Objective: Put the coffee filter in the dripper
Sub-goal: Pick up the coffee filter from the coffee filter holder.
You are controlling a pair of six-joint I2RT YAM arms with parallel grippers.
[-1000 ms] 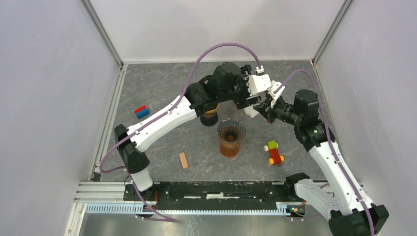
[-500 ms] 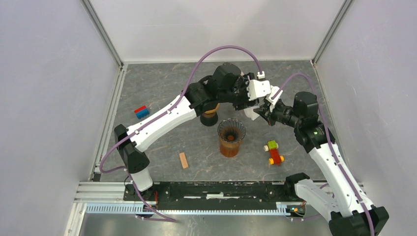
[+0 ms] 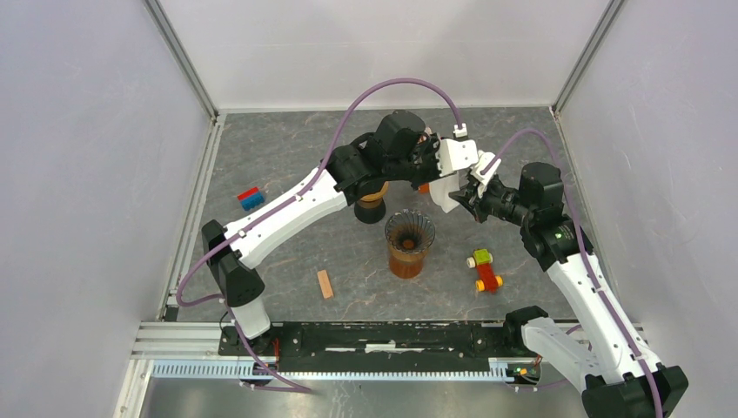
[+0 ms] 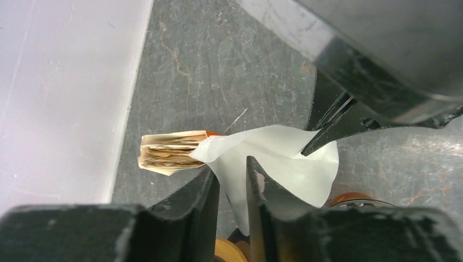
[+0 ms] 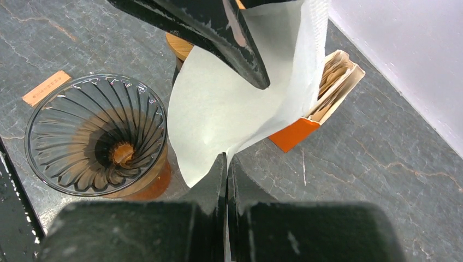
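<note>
The coffee filter [image 3: 444, 193] hangs in the air between the two arms, behind the dripper [image 3: 409, 233] and a little to its right, clear of the dripper's rim. The right claw [image 5: 226, 164] is pressed together on the filter's lower point. The left claw [image 4: 232, 172] has its jaws a little apart with an edge of the paper running between them; whether they press on it cannot be told. In the right wrist view one dark finger [image 5: 240, 49] of the left claw lies across the upper part of the white sheet.

Just behind the filter stands an orange holder packed with folded filters [image 5: 333, 82], close to the back wall. A wood-topped dark object [image 3: 372, 205] sits under the left arm, just behind and left of the dripper. The dripper is upright on the tabletop [image 3: 287, 157], its ribbed glass cone facing up.

Further off lie a tan block [image 3: 325, 283] near the front, a red and blue block [image 3: 251, 198] on the left, and a green, red and yellow toy [image 3: 484, 270] on the right.
</note>
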